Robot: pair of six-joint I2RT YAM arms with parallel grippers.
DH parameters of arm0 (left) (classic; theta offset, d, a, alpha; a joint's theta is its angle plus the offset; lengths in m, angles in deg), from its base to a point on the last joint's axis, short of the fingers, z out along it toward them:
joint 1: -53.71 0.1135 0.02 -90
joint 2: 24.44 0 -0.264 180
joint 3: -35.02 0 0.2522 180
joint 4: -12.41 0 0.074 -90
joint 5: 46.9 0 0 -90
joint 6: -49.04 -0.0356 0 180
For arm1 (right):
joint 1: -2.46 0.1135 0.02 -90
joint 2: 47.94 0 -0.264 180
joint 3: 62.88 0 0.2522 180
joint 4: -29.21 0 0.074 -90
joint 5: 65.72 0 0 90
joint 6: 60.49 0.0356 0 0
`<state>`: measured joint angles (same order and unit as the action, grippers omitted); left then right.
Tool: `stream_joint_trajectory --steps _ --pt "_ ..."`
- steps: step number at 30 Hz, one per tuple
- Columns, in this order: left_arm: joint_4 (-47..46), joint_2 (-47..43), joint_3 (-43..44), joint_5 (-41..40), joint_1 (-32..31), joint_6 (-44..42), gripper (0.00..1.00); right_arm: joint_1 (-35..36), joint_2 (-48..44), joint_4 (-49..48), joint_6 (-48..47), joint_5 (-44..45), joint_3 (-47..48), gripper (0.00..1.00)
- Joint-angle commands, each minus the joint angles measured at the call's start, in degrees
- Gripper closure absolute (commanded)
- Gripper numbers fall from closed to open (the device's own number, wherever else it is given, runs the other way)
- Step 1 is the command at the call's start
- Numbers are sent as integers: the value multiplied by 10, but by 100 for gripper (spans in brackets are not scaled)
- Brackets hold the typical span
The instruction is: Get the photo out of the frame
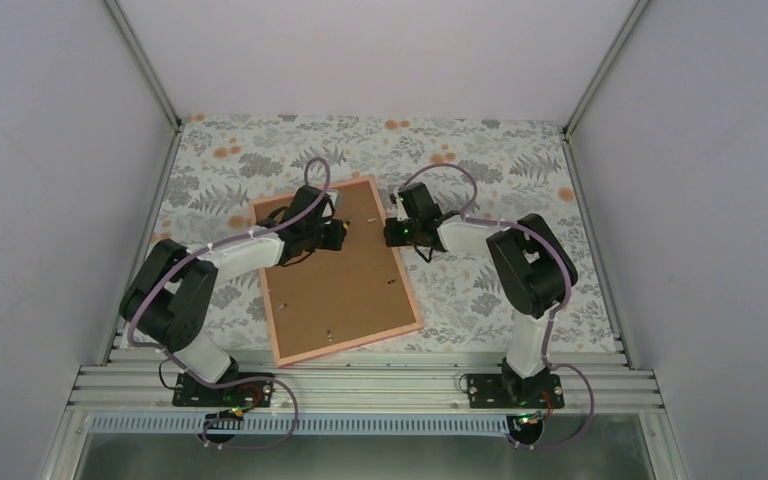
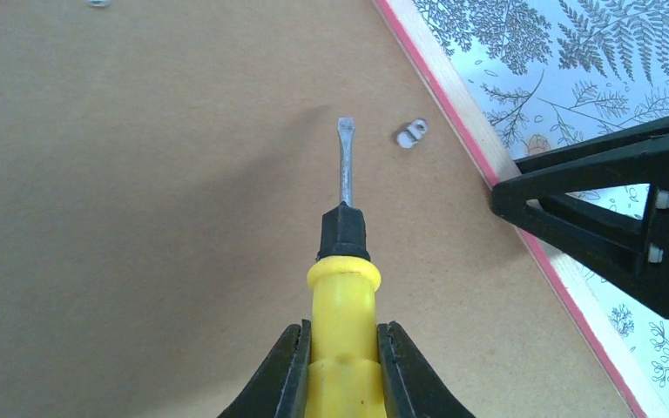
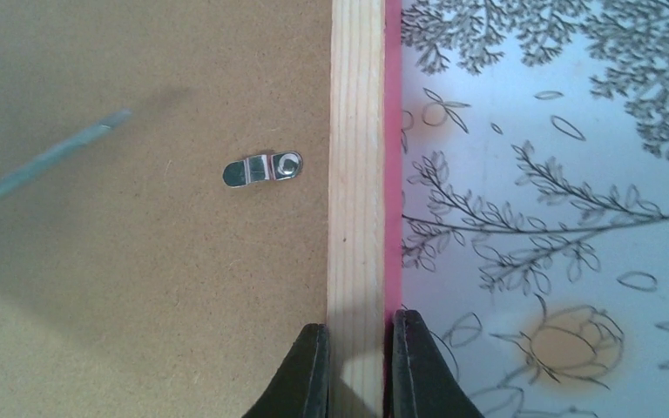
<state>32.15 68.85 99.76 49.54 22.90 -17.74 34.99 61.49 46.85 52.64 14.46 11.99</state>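
Here, the pink-edged frame (image 1: 345, 290) lies back-up at the middle of the floral table (image 1: 480, 160), its brown backing (image 2: 139, 218) showing. The left gripper (image 2: 341, 348) clamps a yellow-handled screwdriver (image 2: 344, 287), blade hovering beside a metal clip (image 3: 263, 168) near the frame's right edge; the right gripper (image 3: 363, 340) pinches that edge's wooden rail.

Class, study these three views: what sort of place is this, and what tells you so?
Probably a robot lab test booth: plain panel walls enclose the floral-covered table, and the left arm and right arm are bolted to a metal rail at its near edge.
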Motion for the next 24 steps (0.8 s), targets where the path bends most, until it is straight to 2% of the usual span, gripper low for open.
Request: stream_joint_trajectory --steps 1,18,24 --pt "15 -40 -18 -35 0 7 98 -18 -19 53 17 -1 -33 96" --pt "57 -147 -53 -59 1 17 98 -160 -145 -20 126 20 -182 96" --pt "69 -172 -60 -55 0 19 97 -178 -206 -17 118 19 -218 87"
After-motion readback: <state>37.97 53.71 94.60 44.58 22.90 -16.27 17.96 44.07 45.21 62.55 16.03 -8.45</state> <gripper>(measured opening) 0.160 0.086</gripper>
